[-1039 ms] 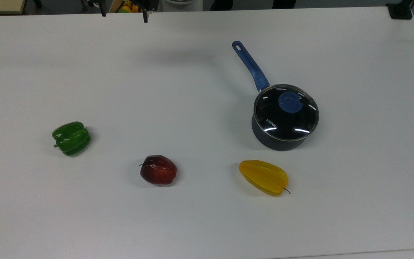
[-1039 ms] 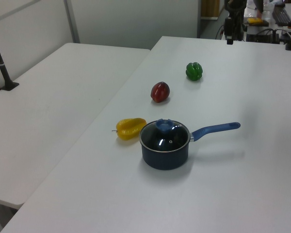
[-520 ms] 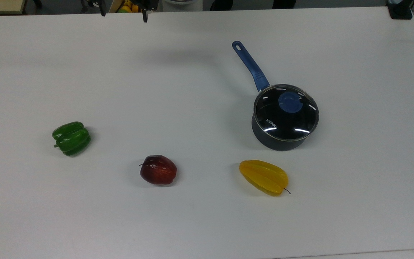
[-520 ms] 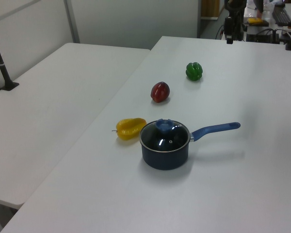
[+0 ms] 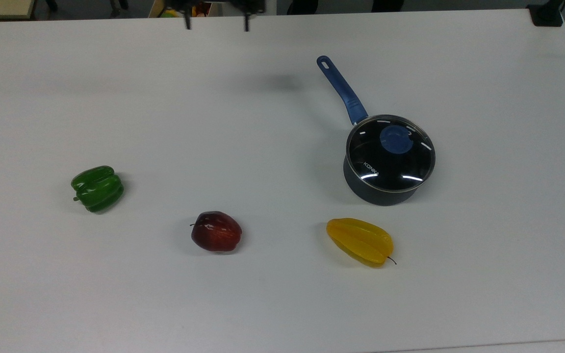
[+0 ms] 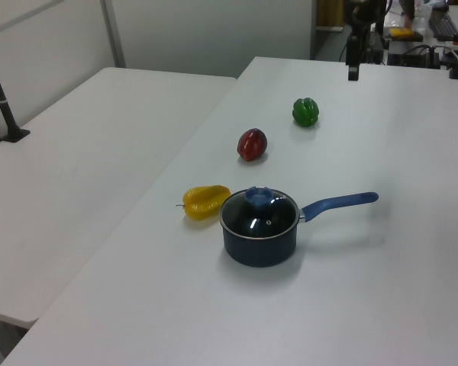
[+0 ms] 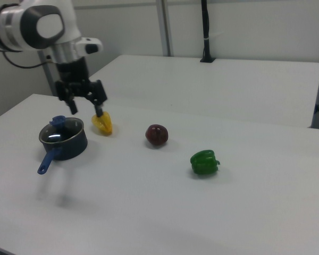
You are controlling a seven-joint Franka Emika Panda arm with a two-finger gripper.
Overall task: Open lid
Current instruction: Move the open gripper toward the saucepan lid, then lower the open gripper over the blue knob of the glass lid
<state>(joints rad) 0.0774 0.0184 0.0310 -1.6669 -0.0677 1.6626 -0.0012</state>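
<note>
Nothing of the task is done yet: the lid [image 5: 390, 153] sits flat and closed on the saucepan [image 5: 381, 192], and the tool [image 7: 85, 105] hangs in the air with its fingers spread and empty, well apart from the knob [image 5: 395, 138]. Reaching, gripping the knob and lifting all appear to be left.

Going left to right in the top view, the white table [image 5: 263, 304] is smooth and matte. First comes a green pepper [image 5: 97, 188] — glossy, lobed and blocky. Next is a dark red apple [image 5: 216, 231], rounded and shiny, with a thin stem. Then a yellow starfruit [image 5: 360, 241], ridged lengthwise and waxy, tapering to a small stalk. Just beyond it stands the saucepan, dark and matte with a long blue handle [image 5: 341, 90]. The lid is a round disc of clear glass with a thin metal rim — it catches bright reflections and carries white lettering, with the blue knob at its centre.
</note>
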